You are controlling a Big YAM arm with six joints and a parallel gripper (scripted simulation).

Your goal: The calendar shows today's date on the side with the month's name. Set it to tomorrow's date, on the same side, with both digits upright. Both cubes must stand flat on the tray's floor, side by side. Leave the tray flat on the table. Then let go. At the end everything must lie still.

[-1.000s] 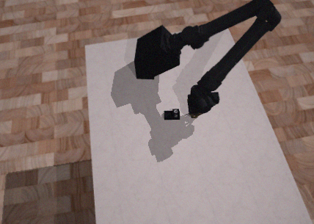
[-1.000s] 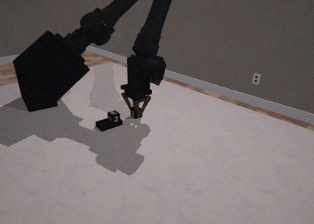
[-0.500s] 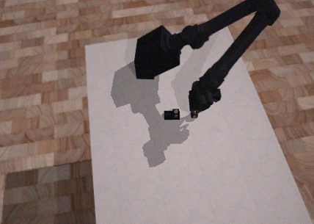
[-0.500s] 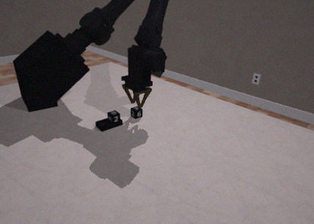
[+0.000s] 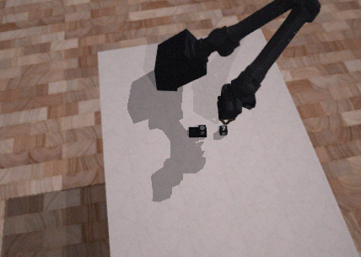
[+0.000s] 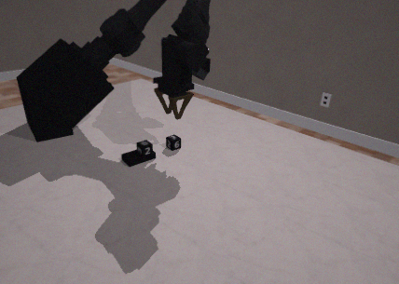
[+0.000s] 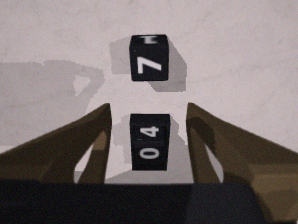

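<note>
Loose black cube (image 5: 223, 131) (image 6: 173, 142) (image 7: 149, 59): sits on the table (image 5: 253, 188) (image 6: 261, 208) (image 7: 240, 30), near the tray (image 5: 193, 132) (image 6: 135, 159) but apart from it, just off the end with the other cube. Its 7 reads in top and wrist views; 6 shows in exterior (7 turned sideways in wrist, with a 1 on the adjoining face). Second cube (image 5: 202, 129) (image 6: 144, 148) (image 7: 150, 142) is at the tray's end nearer the loose one; 2 faces the exterior camera, 0 and 4 show in wrist. Rest of the tray holds no cube.

Gripper (image 5: 226, 122) (image 6: 173, 115) (image 7: 148, 112): fingers parted, nothing grasped, raised above the loose cube and clear of both cubes. In wrist, loose cube lies beyond the fingertips, tray cube shows between them (overlap in view only, no contact).

Black arm (image 5: 274, 45) (image 6: 193, 19) reaches over the table; wood floor (image 5: 46, 112) around it, wall outlet (image 6: 325, 100) behind.
</note>
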